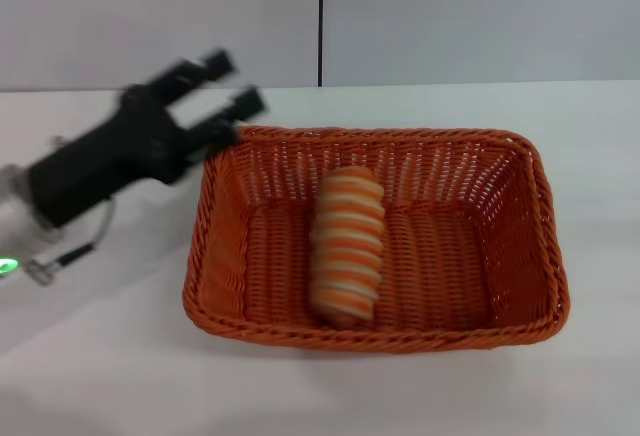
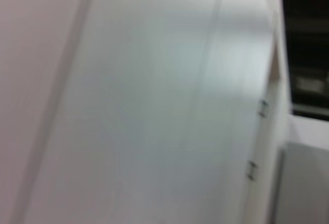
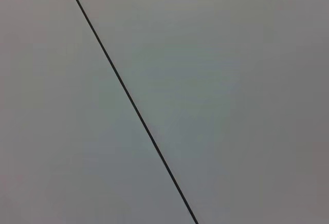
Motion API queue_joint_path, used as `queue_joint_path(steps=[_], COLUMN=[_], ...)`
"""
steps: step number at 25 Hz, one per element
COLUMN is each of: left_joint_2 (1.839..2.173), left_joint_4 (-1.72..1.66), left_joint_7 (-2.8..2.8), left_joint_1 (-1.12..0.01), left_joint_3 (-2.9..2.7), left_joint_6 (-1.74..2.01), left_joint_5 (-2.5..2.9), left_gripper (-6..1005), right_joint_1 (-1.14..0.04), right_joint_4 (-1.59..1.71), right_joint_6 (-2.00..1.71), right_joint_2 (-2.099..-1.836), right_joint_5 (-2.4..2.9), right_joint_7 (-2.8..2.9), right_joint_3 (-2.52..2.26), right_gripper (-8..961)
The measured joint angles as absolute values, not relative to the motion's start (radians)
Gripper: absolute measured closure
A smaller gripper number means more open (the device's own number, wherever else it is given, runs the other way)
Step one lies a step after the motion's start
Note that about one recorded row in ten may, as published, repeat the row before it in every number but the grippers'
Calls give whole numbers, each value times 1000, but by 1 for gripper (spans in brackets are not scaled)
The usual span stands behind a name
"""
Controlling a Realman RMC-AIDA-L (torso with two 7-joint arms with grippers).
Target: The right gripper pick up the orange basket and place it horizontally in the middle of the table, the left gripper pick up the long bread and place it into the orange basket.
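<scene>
The orange basket [image 1: 375, 241] lies lengthwise across the middle of the white table [image 1: 100, 356] in the head view. The long bread [image 1: 348, 244], striped orange and cream, rests inside it, left of the basket's centre. My left gripper [image 1: 232, 84] hovers just outside the basket's far left corner, open, with nothing between its fingers. The right gripper is out of view. The left wrist view shows pale wall, panel edges and a dark area at the upper right; the right wrist view shows a grey wall with a dark seam.
A grey wall [image 1: 450, 16] with a vertical dark seam stands behind the table. A thin cable [image 1: 85, 246] hangs under the left arm. Bare tabletop lies in front of and to both sides of the basket.
</scene>
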State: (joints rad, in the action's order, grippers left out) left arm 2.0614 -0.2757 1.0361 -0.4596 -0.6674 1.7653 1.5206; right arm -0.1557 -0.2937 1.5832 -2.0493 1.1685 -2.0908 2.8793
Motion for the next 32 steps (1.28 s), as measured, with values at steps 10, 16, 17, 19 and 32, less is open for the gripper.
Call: queue_joint_path(steps=[10, 16, 17, 19, 32], left_joint_2=[2066, 2069, 2069, 2069, 2069], left_joint_4=[-115, 10, 19, 26, 44], left_joint_7=[628, 450, 432, 423, 429], left_joint_1=[-302, -265, -261, -254, -236], left_joint_3=[-390, -292, -292, -291, -292], left_joint_6=[1849, 1853, 1859, 1870, 1890], left_joint_5=[1230, 1206, 1206, 1206, 1209], left_gripper=[209, 187, 187, 188, 194], right_joint_1=[-165, -180, -183, -187, -199], right_joint_4=[-294, -293, -293, -293, -273], right_joint_6=[1583, 1579, 1579, 1578, 1568], right_joint_2=[-2055, -2063, -2064, -2064, -2065], right_joint_5=[1132, 1120, 1120, 1120, 1120], right_joint_7=[-2102, -2115, -2118, -2120, -2133], right_joint_3=[2881, 2881, 2881, 2881, 2881], right_gripper=[458, 457, 457, 458, 459])
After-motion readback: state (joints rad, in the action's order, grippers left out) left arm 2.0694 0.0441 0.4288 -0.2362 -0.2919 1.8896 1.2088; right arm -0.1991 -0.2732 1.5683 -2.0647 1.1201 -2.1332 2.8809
